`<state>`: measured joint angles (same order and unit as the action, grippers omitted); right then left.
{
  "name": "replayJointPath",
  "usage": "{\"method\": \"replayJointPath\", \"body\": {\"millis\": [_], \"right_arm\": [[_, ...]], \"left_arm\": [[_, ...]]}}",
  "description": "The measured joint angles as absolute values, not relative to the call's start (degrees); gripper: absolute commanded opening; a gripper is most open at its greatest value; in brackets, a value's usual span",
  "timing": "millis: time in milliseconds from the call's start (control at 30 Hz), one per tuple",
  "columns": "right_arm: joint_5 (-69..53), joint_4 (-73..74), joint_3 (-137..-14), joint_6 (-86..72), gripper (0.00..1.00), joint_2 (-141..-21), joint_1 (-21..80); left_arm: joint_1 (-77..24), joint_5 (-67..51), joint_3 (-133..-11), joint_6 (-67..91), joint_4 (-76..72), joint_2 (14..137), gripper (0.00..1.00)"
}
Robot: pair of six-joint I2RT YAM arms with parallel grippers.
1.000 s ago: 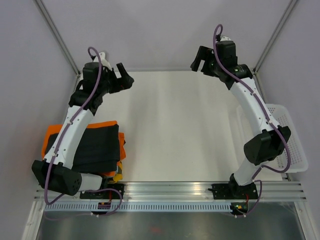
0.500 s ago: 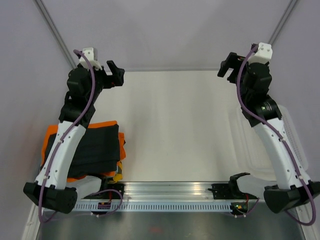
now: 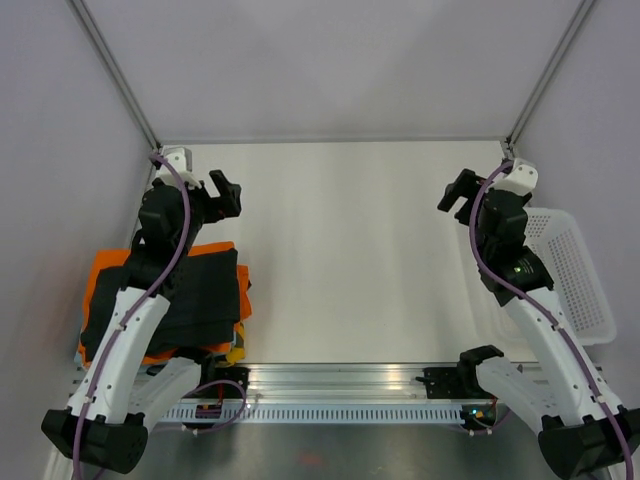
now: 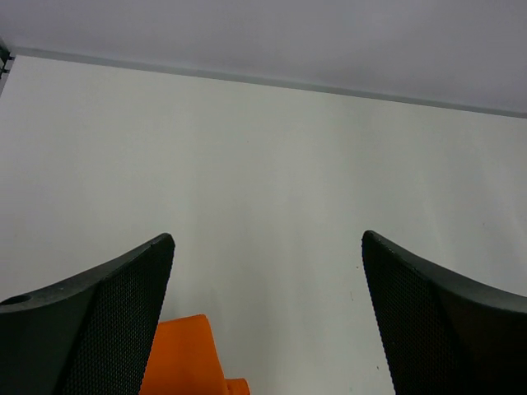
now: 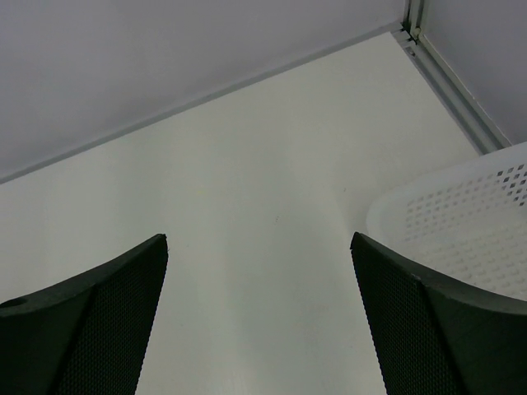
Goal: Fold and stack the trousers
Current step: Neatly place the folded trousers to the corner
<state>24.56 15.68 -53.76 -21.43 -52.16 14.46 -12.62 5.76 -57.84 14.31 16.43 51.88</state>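
The trousers lie folded on an orange cloth, maybe with more clothes underneath. The left claw and right claw both stand wide open above the table.

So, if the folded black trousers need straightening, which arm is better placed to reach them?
Left, probably. The left fingers, open, hang just past the trousers, which lie on the orange garment at the left side of the table. The right fingers are across the table, by the white basket.
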Motion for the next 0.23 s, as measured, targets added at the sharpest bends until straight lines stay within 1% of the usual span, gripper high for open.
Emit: {"method": "replayJointPath", "body": {"millis": [233], "right_arm": [[25.8, 14.2, -53.2, -22.3, 0.98, -49.5, 14.5]], "left_arm": [[-12.6, 6.0, -55.8, 14.9, 16.7, 49.3, 1.00]]}}
